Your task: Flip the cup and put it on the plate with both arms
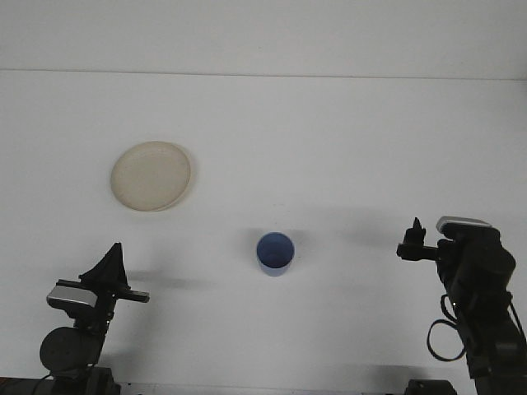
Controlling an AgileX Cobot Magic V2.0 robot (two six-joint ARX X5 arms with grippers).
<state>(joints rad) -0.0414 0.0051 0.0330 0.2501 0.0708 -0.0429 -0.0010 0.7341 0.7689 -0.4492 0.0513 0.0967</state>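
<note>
Right gripper (417,236) sits low at the right edge of the frame, tucked close over its own arm, nothing in it; can't tell from this angle whether it's open. Left gripper (112,265) is at lower left, folded in over its base, also holding nothing, and its opening is just as unreadable since it shows only as a dark wedge. The left looks parked and the right is drawing back, well apart from the work, so my read is that neither is now committed to a reach. Cup (275,253) is blue, standing alone on the white table (329,140) just below centre, roughly between the two arms, touching nothing. It looks mouth-up with a darker interior and nothing visible inside, though I wouldn't swear to the orientation from above. Plate (151,176) is pale and round, upper left of the frame, bare, well apart from the cup and nearer the left arm. That layout fits a handover: the cup is within reach of either arm, the plate on the left side. Cup isn't on the plate yet, though the right arm is already withdrawing.
</note>
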